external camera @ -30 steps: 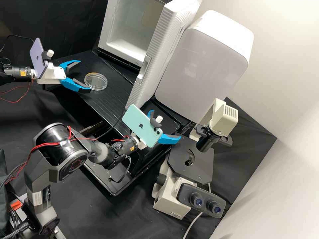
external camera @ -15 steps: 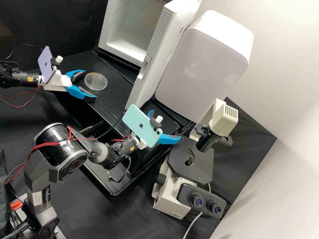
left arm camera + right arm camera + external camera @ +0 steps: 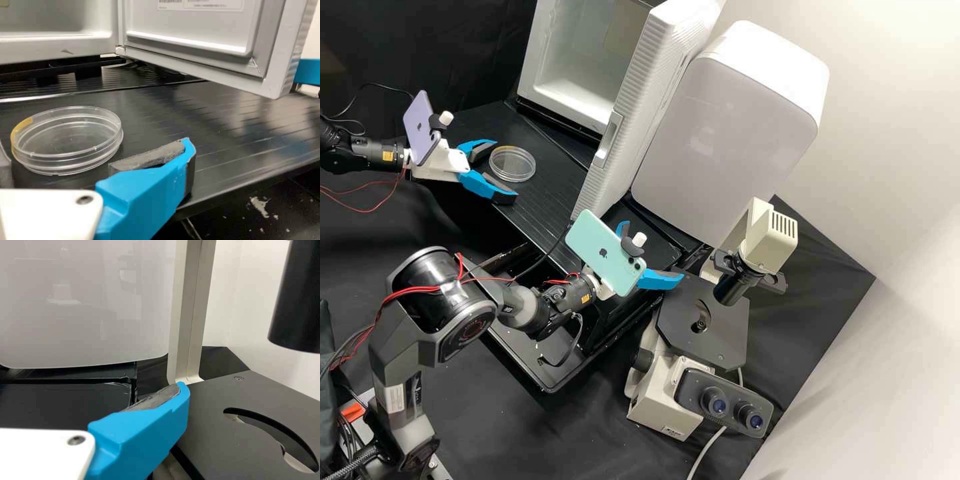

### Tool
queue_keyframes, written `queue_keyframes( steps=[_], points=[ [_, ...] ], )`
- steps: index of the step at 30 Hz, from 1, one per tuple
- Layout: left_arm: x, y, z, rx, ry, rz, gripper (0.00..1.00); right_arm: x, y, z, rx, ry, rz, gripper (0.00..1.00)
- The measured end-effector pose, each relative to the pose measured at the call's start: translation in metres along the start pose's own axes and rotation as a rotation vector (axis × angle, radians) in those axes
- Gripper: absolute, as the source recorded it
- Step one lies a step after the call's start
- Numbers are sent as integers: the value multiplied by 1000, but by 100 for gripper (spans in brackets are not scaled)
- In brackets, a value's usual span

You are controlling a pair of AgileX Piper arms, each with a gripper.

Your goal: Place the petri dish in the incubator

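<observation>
Petri dish [image 3: 512, 163] on black bench [image 3: 543, 197], at tips of spread left pincer [image 3: 493, 171], incubator [image 3: 555, 47] open behind

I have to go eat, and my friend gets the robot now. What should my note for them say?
Left gripper: open, fingers on either side of the petri dish, not closed on it.
Right gripper: open, holding nothing, beside the microscope stage.
Petri dish: on the black tray in front of the incubator, whose door is open.
Done: nothing placed yet.
Left: grip the dish, lift it, set it inside the incubator.
</observation>
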Motion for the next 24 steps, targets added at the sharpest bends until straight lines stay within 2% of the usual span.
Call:
queue_keyframes(
  steps=[2,10,19,24],
  points=[
    [1,1,-2,8,20,8,100,0,0,0,0,0,0,100],
    [5,7,-4,112,56,36,100,0,0,0,0,0,0,100],
    [13,8,-4,127,63,46,100,0,0,0,0,0,0,100],
    [15,10,-3,106,60,37,100,0,0,0,0,0,0,100]
  ],
)
